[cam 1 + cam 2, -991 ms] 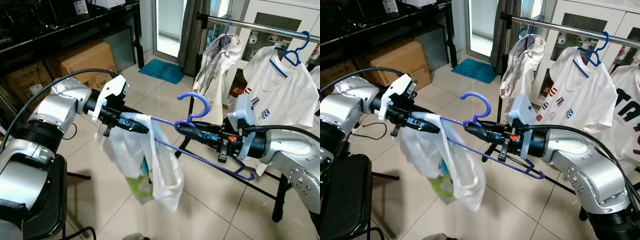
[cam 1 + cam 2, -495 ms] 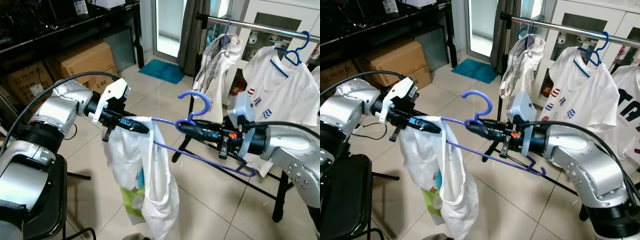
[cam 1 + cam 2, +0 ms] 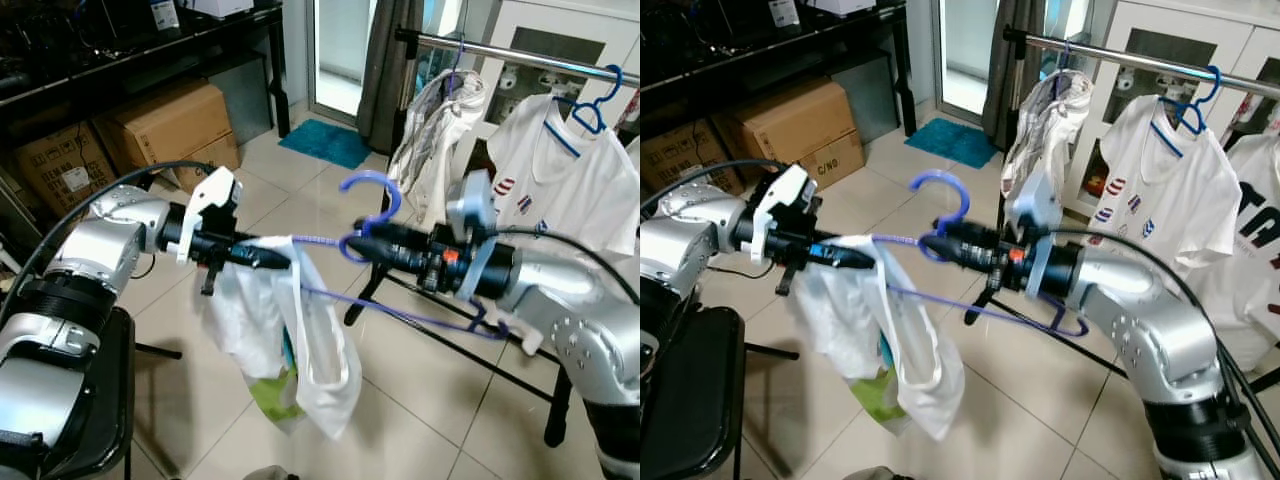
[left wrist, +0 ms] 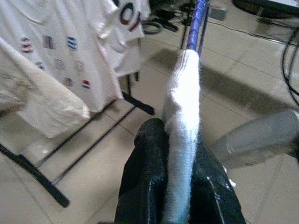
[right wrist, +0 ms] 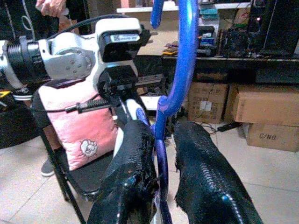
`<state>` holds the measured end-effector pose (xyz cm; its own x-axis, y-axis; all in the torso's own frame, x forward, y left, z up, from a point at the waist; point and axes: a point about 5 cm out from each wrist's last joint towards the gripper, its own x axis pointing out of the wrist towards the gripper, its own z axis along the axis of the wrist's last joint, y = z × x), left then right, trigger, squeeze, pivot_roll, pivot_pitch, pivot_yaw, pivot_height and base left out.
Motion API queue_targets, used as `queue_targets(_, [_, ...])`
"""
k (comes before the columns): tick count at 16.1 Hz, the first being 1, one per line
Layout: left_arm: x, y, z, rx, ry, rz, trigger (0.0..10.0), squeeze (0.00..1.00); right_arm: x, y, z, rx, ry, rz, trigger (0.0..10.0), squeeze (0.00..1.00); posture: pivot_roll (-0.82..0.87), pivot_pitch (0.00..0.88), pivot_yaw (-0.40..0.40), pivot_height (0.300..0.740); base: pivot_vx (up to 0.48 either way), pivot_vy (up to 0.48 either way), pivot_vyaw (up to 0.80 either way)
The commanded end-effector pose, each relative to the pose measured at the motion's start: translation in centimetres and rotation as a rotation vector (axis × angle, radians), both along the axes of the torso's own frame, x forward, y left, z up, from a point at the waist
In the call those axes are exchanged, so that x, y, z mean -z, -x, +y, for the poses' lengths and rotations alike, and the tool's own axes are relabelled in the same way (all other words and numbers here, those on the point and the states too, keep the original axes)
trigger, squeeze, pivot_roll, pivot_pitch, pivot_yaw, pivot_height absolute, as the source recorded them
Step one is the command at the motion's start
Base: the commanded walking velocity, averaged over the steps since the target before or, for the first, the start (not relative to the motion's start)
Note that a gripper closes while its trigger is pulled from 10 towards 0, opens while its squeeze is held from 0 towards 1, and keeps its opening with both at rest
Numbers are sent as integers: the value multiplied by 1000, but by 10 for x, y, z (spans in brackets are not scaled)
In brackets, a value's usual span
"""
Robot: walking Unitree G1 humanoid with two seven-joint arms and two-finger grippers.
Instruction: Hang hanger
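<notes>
Purple plastic hanger [image 3: 380,262] carrying a limp white garment [image 3: 290,335], held level in mid-air between both arms, well short of the metal clothes rail [image 3: 500,50] at far right. Right gripper [image 3: 362,244] open around the hanger neck just under the hook, jaws either side of the purple stem in the right wrist view, presumably so the hook stays upright and free to go over the rail. Left gripper [image 3: 278,262] pinched on the cloth-wrapped left end of the hanger, jaws tight around white fabric, likely to steady the load and stop the garment sliding off. Rail already bearing a white printed T-shirt on a blue hanger [image 3: 565,165] and a bunched pale garment [image 3: 435,125]. Free space on the rail hard to judge; right end of the rail cut off; hanger's right shoulder partly hidden behind the right arm
</notes>
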<state>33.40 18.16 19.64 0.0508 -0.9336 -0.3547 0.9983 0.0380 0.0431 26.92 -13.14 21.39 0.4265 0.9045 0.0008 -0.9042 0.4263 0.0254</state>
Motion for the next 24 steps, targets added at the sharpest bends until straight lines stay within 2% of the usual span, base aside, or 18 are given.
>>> queue_targets(1, [-8, -4, 6, -59, 23, -58, 0, 0, 0, -7, -11, 84, -31, 28, 10000, 1000, -110, 0, 30, 740, 0, 0, 0])
queue_targets(2, [-6, -5, 9, -107, 28, -71, 0, 0, 3, -8, -15, 117, -38, 31, 10000, 1000, -115, 0, 31, 740, 0, 0, 0])
queue_targets(5, [1, -7, 9, -163, 48, -73, 0, 0, 0, -6, -34, 248, -60, -73, 10000, 1000, -157, 0, 76, 740, 0, 0, 0])
queue_targets(6, [5, -10, 5, -176, 73, -59, 0, 0, -4, -9, -48, 359, -124, -121, 10000, 1000, -164, 0, 87, 740, 0, 0, 0])
queue_targets(7, [6, -11, 4, -193, 85, -61, 0, 0, -5, -9, -53, 414, -162, -125, 10000, 1000, -169, 0, 79, 740, 0, 0, 0])
queue_targets(8, [2, -15, 1, -210, 99, -77, 0, 0, -14, -10, -60, 507, -267, -147, 10000, 1000, -173, 0, 85, 740, 0, 0, 0])
queue_targets(9, [1, -18, 0, -232, 135, -83, 0, 0, -16, -9, -63, 561, -310, -167, 10000, 1000, -185, 0, 94, 740, 0, 0, 0])
queue_targets(10, [1, -19, -1, -245, 142, -95, 0, 0, -14, -7, -67, 595, -313, -175, 10000, 1000, -186, 0, 90, 740, 0, 0, 0])
queue_targets(11, [0, -20, 0, -248, 152, -99, 0, 0, -12, -2, -66, 567, -316, -163, 10000, 1000, -192, 0, 95, 740, 0, 0, 0])
queue_targets(13, [-4, -21, 0, -244, 184, -102, 0, 0, -7, 7, -64, 504, -288, -138, 10000, 1000, -202, 0, 100, 740, 0, 0, 0])
queue_targets(14, [-16, -24, 0, -227, 237, -108, 0, 0, 2, 21, -57, 424, -201, -112, 10000, 1000, -201, 0, 99, 740, 0, 0, 0])
queue_targets(16, [-33, -27, -2, -187, 275, -124, 0, 0, 15, 37, -46, 304, -66, -85, 10000, 1000, -193, 0, 98, 740, 0, 0, 0])
queue_targets(18, [-43, -27, -4, -151, 282, -136, 0, 0, 23, 43, -38, 239, -24, -40, 10000, 1000, -187, 0, 105, 740, 0, 0, 0])
queue_targets(20, [-60, -28, -11, -95, 291, -172, 0, 0, 39, 38, -18, 220, 39, -17, 10000, 1000, -179, 0, 109, 740, 0, 0, 0])
queue_targets(22, [-70, -27, -16, -48, 302, -185, 0, 0, 55, 25, -9, 310, 115, 36, 10000, 1000, -165, 0, 109, 740, 0, 0, 0])
queue_targets(24, [-75, -27, -17, -34, 300, -190, 0, 0, 63, 20, -1, 357, 90, 166, 10000, 1000, -153, 0, 106, 740, 0, 0, 0])
